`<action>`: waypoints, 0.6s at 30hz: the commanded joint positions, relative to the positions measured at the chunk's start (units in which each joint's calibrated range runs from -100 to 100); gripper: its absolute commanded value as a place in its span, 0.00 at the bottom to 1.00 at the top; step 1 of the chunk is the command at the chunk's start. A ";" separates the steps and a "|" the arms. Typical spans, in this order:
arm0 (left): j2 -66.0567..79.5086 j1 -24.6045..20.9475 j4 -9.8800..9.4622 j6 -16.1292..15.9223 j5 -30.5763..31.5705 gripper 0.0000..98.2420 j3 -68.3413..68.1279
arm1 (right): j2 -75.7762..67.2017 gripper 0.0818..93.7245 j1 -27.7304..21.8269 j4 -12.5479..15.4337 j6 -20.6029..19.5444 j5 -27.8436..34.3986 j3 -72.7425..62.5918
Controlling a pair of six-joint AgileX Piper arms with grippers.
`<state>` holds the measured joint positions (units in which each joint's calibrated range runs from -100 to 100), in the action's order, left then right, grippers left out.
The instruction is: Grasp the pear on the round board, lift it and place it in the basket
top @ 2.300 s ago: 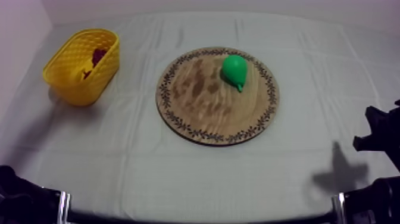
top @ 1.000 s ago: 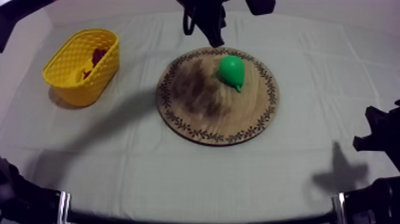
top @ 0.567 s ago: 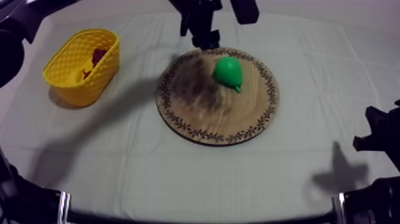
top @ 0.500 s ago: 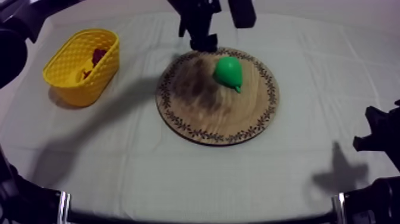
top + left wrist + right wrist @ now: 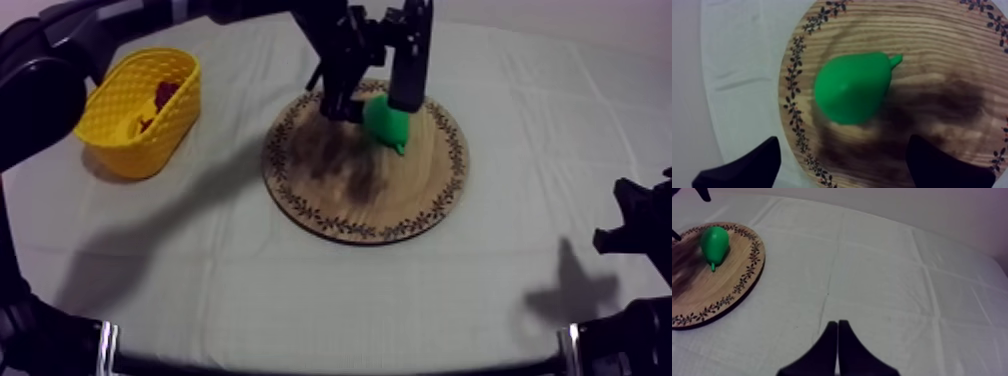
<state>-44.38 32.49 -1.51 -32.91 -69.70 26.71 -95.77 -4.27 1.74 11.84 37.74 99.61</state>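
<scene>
Slanted overhead, close wrists (shared board (image 5: 390,205))

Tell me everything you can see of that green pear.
The pear is bright green all over, smooth and plastic-looking, with a fat rounded bottom, a narrower top and a short green stem. It lies on its side, off-centre on the round wooden board. The left pincer hangs open over it, one finger at each side, not gripping it.
</scene>
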 commanded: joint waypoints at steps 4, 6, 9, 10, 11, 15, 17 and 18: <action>-3.22 1.10 -0.43 0.44 0.85 0.95 2.38 | 0.01 0.00 -0.01 -0.01 0.01 0.00 0.05; -4.64 1.46 -0.66 0.63 1.03 0.95 3.59 | 0.01 0.00 -0.01 -0.01 0.01 0.00 0.05; -6.80 1.92 -1.30 1.12 1.37 0.93 5.24 | 0.01 0.00 -0.01 -0.01 0.01 0.00 0.05; -7.46 2.01 -1.60 1.29 1.51 0.93 5.73 | 0.01 0.00 -0.01 -0.01 0.01 0.00 0.05; -8.10 2.09 -1.95 1.45 1.65 0.92 6.18 | 0.01 0.00 -0.01 -0.01 0.01 0.00 0.05; -10.59 2.24 -3.05 1.87 2.00 0.89 8.00 | 0.01 0.00 -0.01 -0.01 0.01 0.00 0.05; -11.78 2.27 -3.27 1.89 2.20 0.87 9.02 | 0.01 0.00 -0.01 -0.01 0.01 0.00 0.05; -12.50 2.28 -3.34 1.87 2.33 0.87 9.69 | 0.01 0.00 -0.01 -0.01 0.01 0.00 0.05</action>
<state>-56.14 34.76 -4.77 -30.99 -67.45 35.70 -95.77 -4.27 1.74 11.84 37.74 99.61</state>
